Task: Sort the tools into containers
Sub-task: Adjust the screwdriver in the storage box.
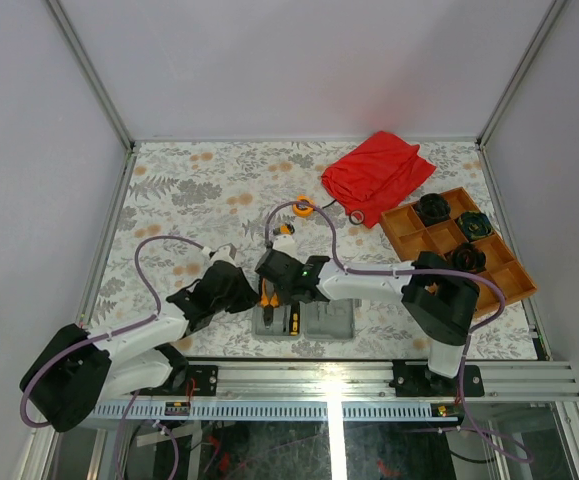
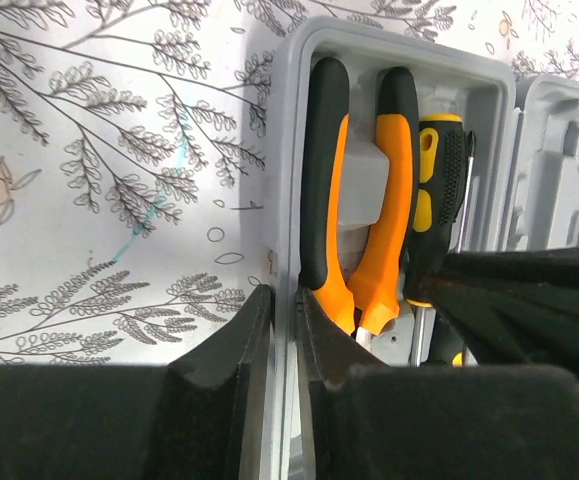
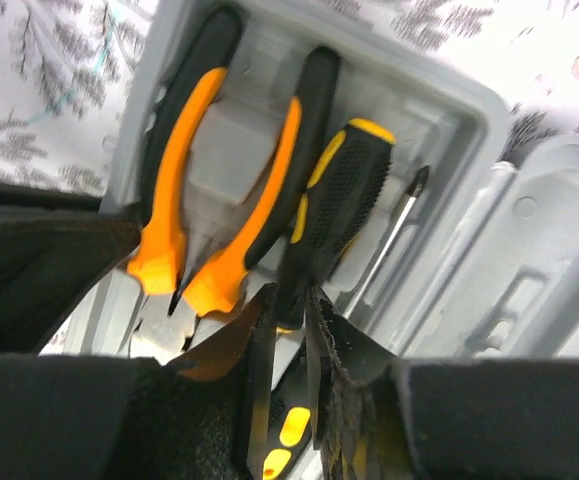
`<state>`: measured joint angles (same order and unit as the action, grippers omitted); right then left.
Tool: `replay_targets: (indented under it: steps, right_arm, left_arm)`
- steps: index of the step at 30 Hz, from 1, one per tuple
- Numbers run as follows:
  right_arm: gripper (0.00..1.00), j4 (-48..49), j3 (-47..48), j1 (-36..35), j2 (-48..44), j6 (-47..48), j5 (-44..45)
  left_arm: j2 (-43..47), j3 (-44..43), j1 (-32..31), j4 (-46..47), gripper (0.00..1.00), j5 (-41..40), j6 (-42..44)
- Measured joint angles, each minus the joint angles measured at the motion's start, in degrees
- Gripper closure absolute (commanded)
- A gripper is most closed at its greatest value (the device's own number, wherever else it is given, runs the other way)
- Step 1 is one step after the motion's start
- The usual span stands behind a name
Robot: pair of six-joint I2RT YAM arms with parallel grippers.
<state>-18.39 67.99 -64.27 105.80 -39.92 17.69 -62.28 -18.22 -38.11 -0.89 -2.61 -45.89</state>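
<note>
The left gripper (image 2: 282, 310) pinches the tray (image 2: 281, 180) wall between its fingers to steady it, while the screwdriver (image 3: 334, 200) lies beside the pliers (image 3: 179, 190), the shaft end of its handle between the right gripper (image 3: 287, 320) fingers, though I cannot tell whether they grip it.

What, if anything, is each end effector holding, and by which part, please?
The left end effector pinches the grey tray by its side wall. The right end effector straddles the screwdriver handle; whether it grips cannot be told.

legible text: none | pliers (image 2: 321, 180), screwdriver (image 2: 437, 190), tray (image 2: 294, 120): seemingly unmarked, views blurred
</note>
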Motion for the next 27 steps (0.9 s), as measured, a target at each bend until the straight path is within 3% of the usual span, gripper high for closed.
replay_targets:
  steps: [12,27]
  right_arm:
    - [0.68,-3.8,0.0,-0.3,-6.0,-2.3,-6.4]
    - [0.76,-5.0,-4.8,1.6,-5.8,-4.3,-10.3]
  left_arm:
    - [1.4,2.2,-0.2,2.9,1.00,1.6,-2.1]
    - [8.9,7.4,-4.5,3.1,1.00,1.0,-9.4]
